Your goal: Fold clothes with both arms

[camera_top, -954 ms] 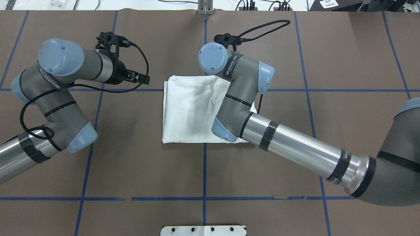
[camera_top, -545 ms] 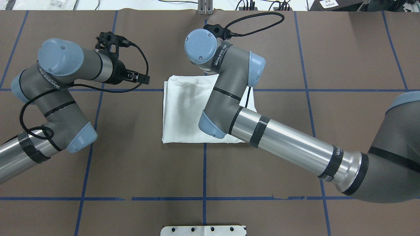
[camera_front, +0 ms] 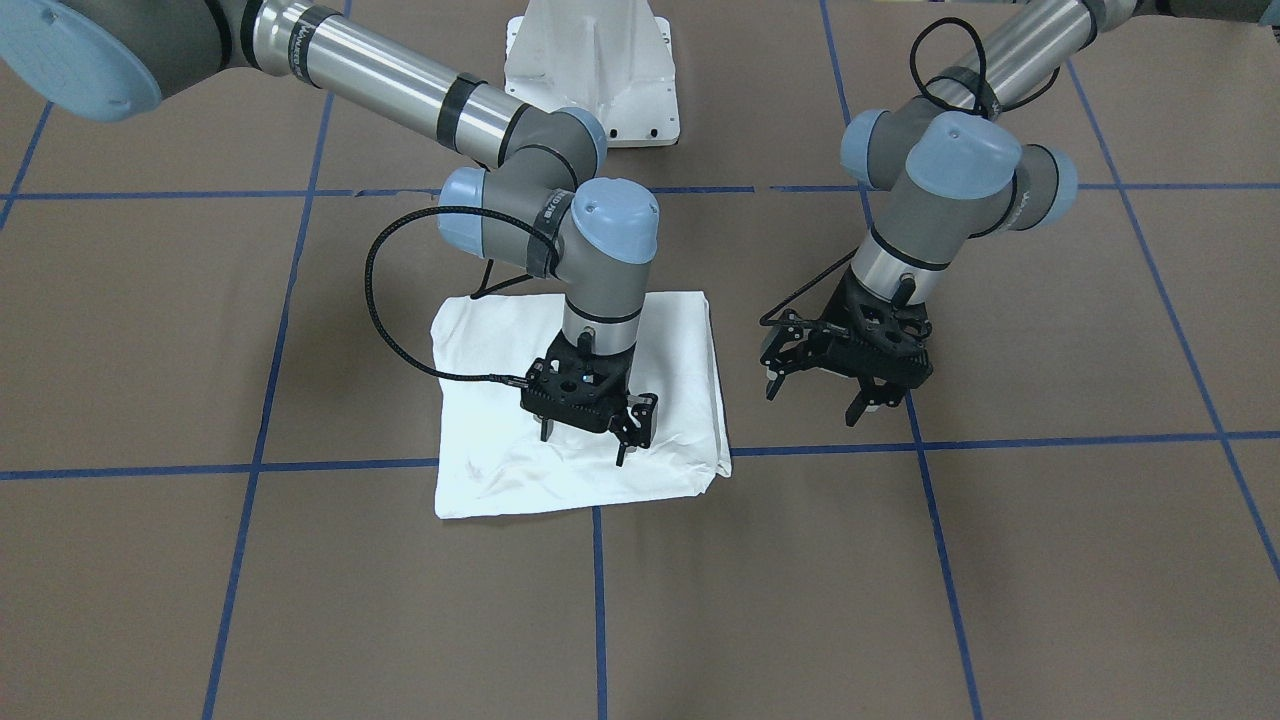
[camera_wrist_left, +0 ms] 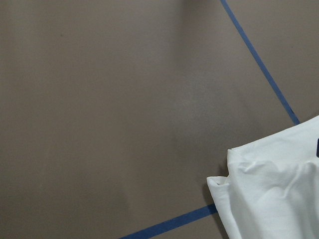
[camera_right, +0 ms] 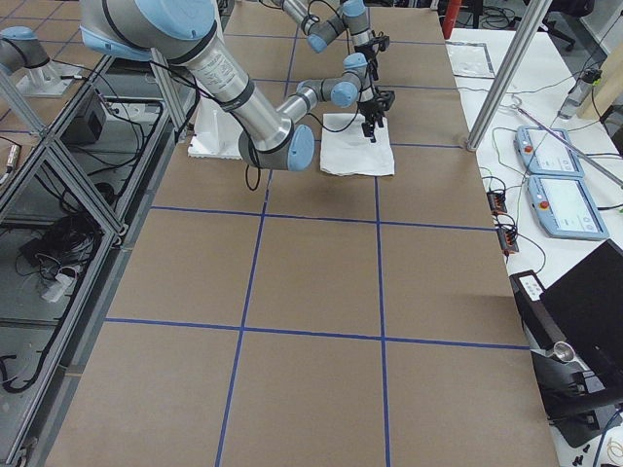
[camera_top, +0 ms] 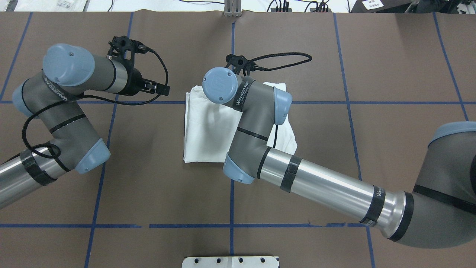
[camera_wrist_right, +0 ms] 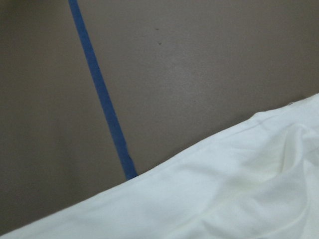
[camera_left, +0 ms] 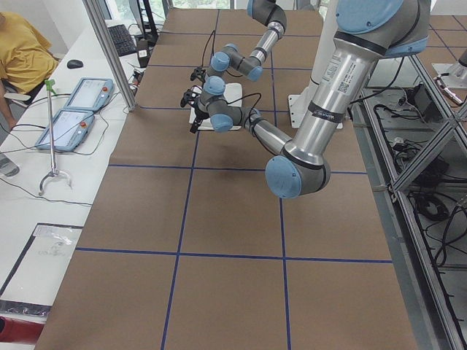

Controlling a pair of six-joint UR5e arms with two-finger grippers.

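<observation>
I count one shirt (camera_top: 204,130), white and folded into a rough rectangle, lying flat near the middle of the table (camera_top: 390,67). I count two arms, my left arm (camera_top: 67,123) and my right arm (camera_top: 327,188), each ending in one gripper.

In the front-facing view my right gripper (camera_front: 583,447) hangs over the shirt, toward the cloth's 6 o'clock part in that view. Its two fingers are spread apart with nothing between them. I cannot tell whether the tips touch the cloth. My left gripper (camera_front: 815,402) sits at 3 o'clock of the shirt in the same view, above bare table and apart from the cloth. Its two fingers are likewise spread and empty.

The overhead view hides my right gripper under its own wrist, and my right arm covers part of the shirt's right side there. In it my left gripper lies at 10 o'clock of the shirt. Only the front-facing view shows both pairs of fingers.

My left wrist camera catches one rumpled shirt corner at 5 o'clock, beside blue tape lines (camera_wrist_left: 259,59). My right wrist camera shows one long shirt edge across the bottom, with one tape line running under it.

Only the left side view shows a person (camera_left: 22,51) in yellow at 10 o'clock. The two control tablets (camera_left: 87,93) show in both side views.
</observation>
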